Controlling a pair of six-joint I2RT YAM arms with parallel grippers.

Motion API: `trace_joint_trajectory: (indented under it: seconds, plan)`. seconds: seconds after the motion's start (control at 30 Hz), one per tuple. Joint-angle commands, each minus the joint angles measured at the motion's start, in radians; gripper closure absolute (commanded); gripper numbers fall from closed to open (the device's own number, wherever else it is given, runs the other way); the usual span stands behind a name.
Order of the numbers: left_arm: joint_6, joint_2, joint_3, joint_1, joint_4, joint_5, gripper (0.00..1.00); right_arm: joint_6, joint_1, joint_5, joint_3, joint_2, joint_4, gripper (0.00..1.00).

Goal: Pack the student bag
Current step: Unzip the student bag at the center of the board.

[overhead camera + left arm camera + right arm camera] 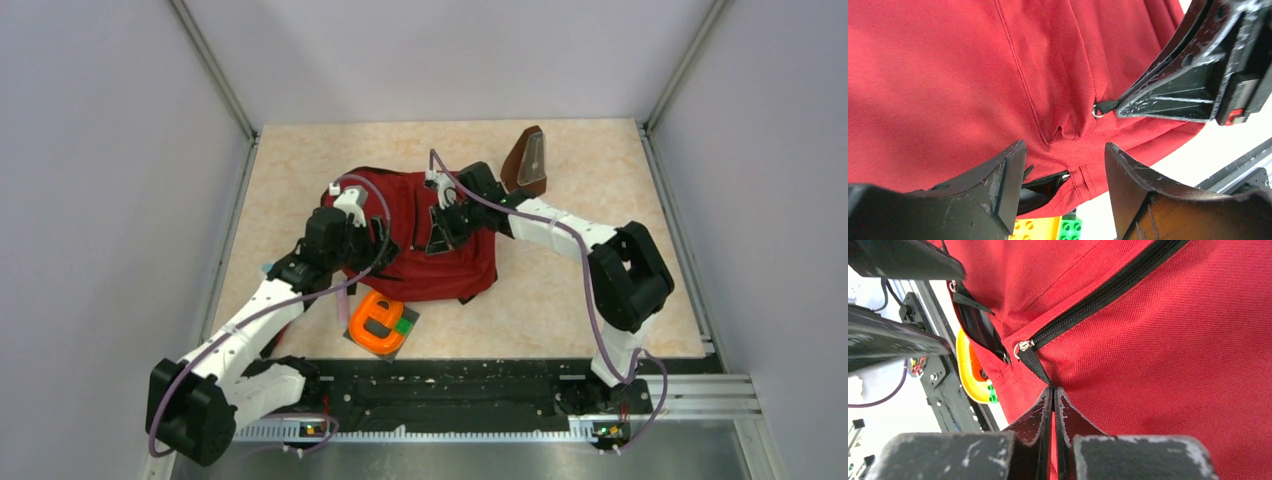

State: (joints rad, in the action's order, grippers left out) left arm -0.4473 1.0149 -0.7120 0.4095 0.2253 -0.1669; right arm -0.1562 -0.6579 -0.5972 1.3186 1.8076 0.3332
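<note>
The dark red fabric backpack (455,270) lies mid-worktop between both arms. Our right fingers (1045,412) are pressed together, pinching the black webbing zipper pull (1037,365); the black zipper (1098,295) runs on ahead of them at a slant, so we judge the coming pull must follow that line. Our left fingers (1003,180) stand spread just over the bag's near-left fabric, holding nothing. The wrist views show this pinch; the top view shows it only small.
</note>
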Motion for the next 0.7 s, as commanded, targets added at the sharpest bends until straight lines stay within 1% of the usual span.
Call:
trace_joint_trajectory:
  seconds: [0.0, 0.2, 0.33, 0.4, 0.47, 0.5, 0.53, 0.63, 0.67]
  plan:
    - [0.036, 0.060, -0.055, 0.030, -0.050, 0.006, 0.35, -0.018, 0.004, 0.056, 0.036, -0.099, -0.086, 1.00]
    - [0.046, 0.144, -0.080, 0.061, -0.132, -0.029, 0.34, -0.039, 0.003, 0.121, 0.045, -0.115, -0.149, 1.00]
    - [0.061, 0.219, -0.101, 0.088, -0.145, -0.009, 0.34, -0.055, 0.003, 0.136, 0.052, -0.103, -0.189, 1.00]
    - [0.058, 0.253, -0.111, 0.103, -0.151, 0.013, 0.37, -0.057, 0.003, 0.138, 0.060, -0.089, -0.191, 1.00]
    - [0.061, 0.275, -0.117, 0.116, -0.164, 0.022, 0.46, -0.057, 0.003, 0.146, 0.065, -0.083, -0.194, 1.00]
    - [0.063, 0.285, -0.121, 0.124, -0.164, 0.024, 0.54, -0.060, 0.003, 0.158, 0.063, -0.086, -0.198, 1.00]
    - [0.066, 0.294, -0.124, 0.128, -0.161, 0.026, 0.57, -0.063, 0.003, 0.178, 0.061, -0.088, -0.204, 1.00]
    - [0.071, 0.307, -0.125, 0.154, -0.140, 0.048, 0.77, -0.071, 0.003, 0.279, 0.062, -0.092, -0.211, 1.00]
    - [0.071, 0.307, -0.125, 0.162, -0.130, 0.053, 0.81, -0.074, 0.003, 0.315, 0.066, -0.091, -0.211, 1.00]
